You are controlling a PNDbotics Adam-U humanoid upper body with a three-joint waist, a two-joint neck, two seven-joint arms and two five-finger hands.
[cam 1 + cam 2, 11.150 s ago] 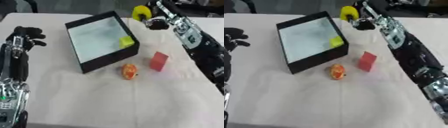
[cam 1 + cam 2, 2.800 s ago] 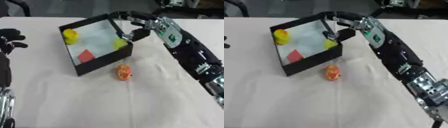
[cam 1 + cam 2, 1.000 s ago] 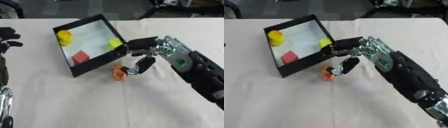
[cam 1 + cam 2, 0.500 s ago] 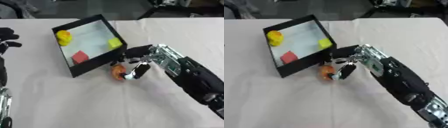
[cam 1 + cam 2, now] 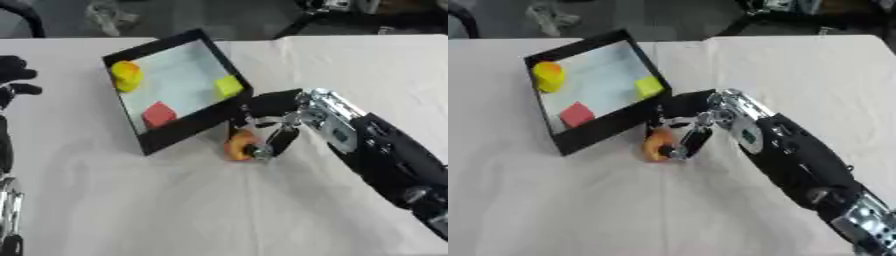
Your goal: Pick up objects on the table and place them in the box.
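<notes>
A small orange object point(image 5: 238, 145) lies on the white cloth just in front of the black box point(image 5: 187, 129). My right hand point(image 5: 267, 118) is over it, fingers curled down behind its top and thumb against its right side, touching it. Inside the box sit a yellow round object point(image 5: 126, 75) at the far left, a yellow-green cube point(image 5: 228, 86) at the right and a red cube point(image 5: 158, 113) near the front wall. At the left edge my left hand point(image 5: 12, 79) rests, with only part of it showing.
The table is covered by a white cloth point(image 5: 175, 210) with broad free room in front and to the right. My right forearm point(image 5: 385, 155) crosses the lower right of the view. Dark clutter lies beyond the table's far edge.
My right hand has come down from beside the box and closed its fingers around the orange object. The camera has also shifted slightly.
</notes>
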